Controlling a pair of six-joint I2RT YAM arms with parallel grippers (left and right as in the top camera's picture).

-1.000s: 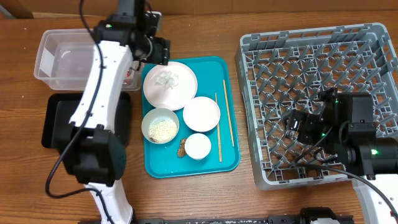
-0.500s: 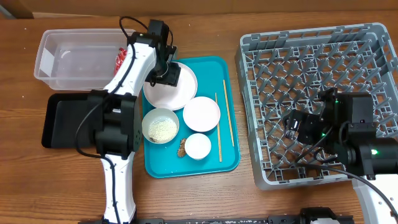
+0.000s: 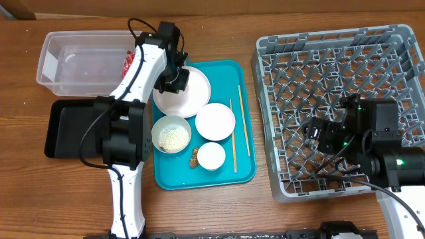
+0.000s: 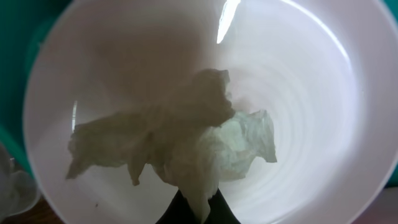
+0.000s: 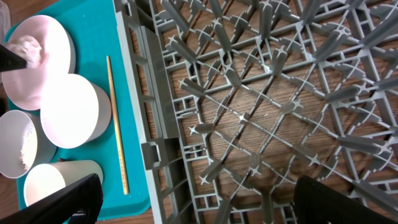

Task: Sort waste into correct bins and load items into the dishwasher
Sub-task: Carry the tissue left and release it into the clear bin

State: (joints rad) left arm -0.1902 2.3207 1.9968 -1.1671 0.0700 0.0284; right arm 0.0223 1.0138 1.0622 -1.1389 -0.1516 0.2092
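My left gripper (image 3: pixel 172 80) is down on the round white plate (image 3: pixel 192 98) on the teal tray, shut on the crumpled white tissue (image 4: pixel 180 140). In the left wrist view the tissue's lower end is pinched between the dark fingertips (image 4: pixel 219 214). A red wrapper (image 3: pixel 129 63) lies in the clear tub (image 3: pixel 66 46). A bowl of rice (image 3: pixel 172 135), a white bowl (image 3: pixel 215 121), a cup (image 3: pixel 212 156), a brown scrap (image 3: pixel 194 158) and two chopsticks (image 3: pixel 244 119) sit on the tray. My right gripper (image 5: pixel 199 205) hangs open and empty over the grey dish rack (image 3: pixel 332 66).
The teal tray (image 3: pixel 247 169) lies between the tub and the rack. A shallow black tray (image 3: pixel 56 129) sits in front of the tub, partly under my left arm. The rack's near wall (image 5: pixel 152 124) borders the teal tray.
My left gripper swung from the tub's edge down onto the plate, then closed on the tissue. The right arm has not moved.
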